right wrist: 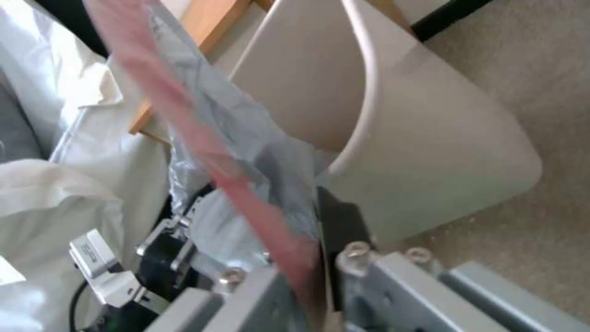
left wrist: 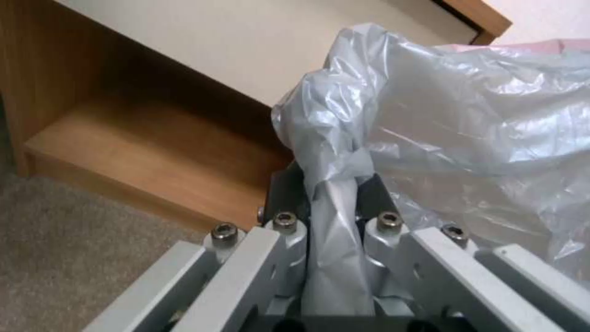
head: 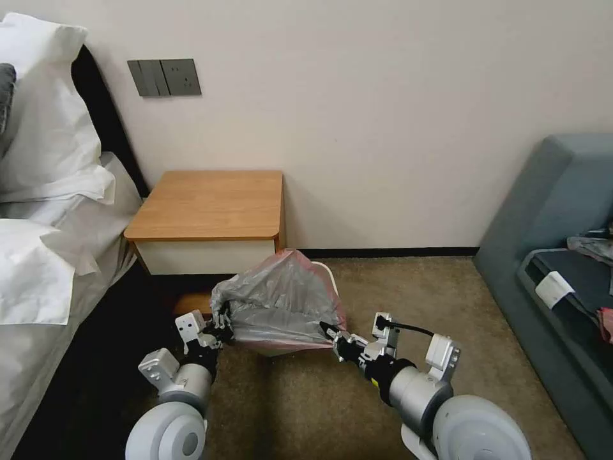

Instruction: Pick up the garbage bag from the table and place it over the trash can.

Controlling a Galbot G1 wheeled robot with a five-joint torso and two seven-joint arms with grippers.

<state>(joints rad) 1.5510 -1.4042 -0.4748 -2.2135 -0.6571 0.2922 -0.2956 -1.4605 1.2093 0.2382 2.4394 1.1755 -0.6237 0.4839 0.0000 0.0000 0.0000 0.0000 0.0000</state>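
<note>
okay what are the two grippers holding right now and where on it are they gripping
Both hold the garbage bag. The left gripper pinches a bunched grey fold at its near left side; the right gripper grips the pink-red rim at the near right corner.

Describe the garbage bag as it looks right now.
The bag is thin, crinkly, translucent grey plastic with a pink-red rim. It is stretched between the left gripper and right gripper, each shut on a bunched edge. It billows up over the cream bin on the carpet in front of the table. The far rim hangs over the bin's back edge; the near side is still held above the rim.
</note>
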